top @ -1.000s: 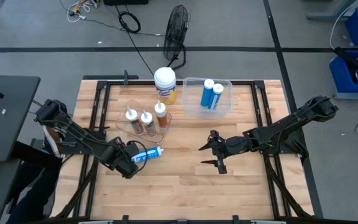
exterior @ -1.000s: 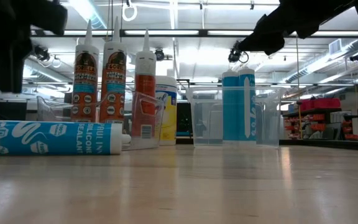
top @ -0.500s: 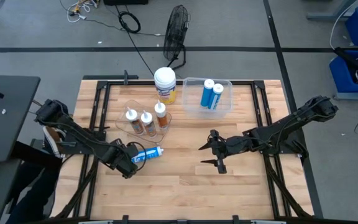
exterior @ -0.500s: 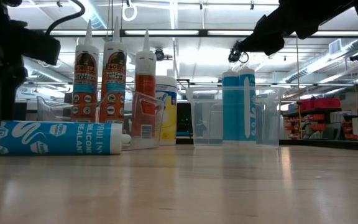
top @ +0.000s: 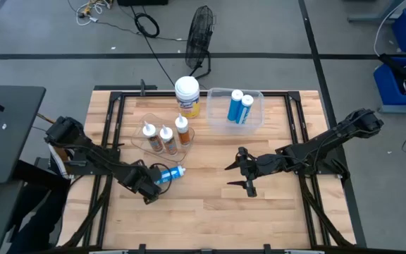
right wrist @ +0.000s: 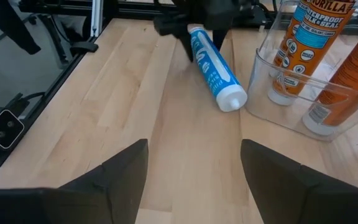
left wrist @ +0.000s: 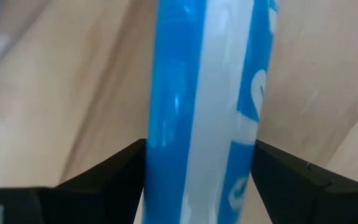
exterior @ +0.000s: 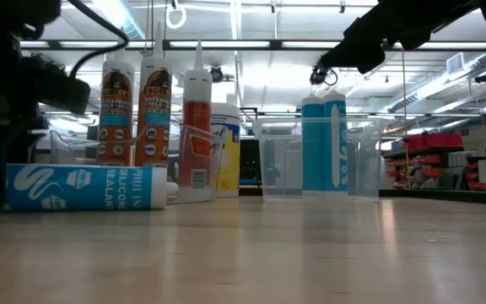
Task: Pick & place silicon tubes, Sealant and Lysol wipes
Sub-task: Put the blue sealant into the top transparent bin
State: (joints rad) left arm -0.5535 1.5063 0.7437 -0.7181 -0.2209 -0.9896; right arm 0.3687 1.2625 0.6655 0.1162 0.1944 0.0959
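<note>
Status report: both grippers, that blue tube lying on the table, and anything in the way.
Left gripper astride the lying blue sealant tube, fingers at its sides, grip unconfirmed. Right gripper open, hovering mid-table. Tube flat on the wood beside the orange cartridges' bin. Nothing blocking.

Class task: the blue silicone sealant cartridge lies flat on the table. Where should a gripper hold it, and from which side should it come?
Grip the blue silicone sealant cartridge across its round barrel toward the flat rear end, coming from above. It lies flat with both sides free, and its tapered nozzle end offers less hold. The left gripper already straddles that end.
</note>
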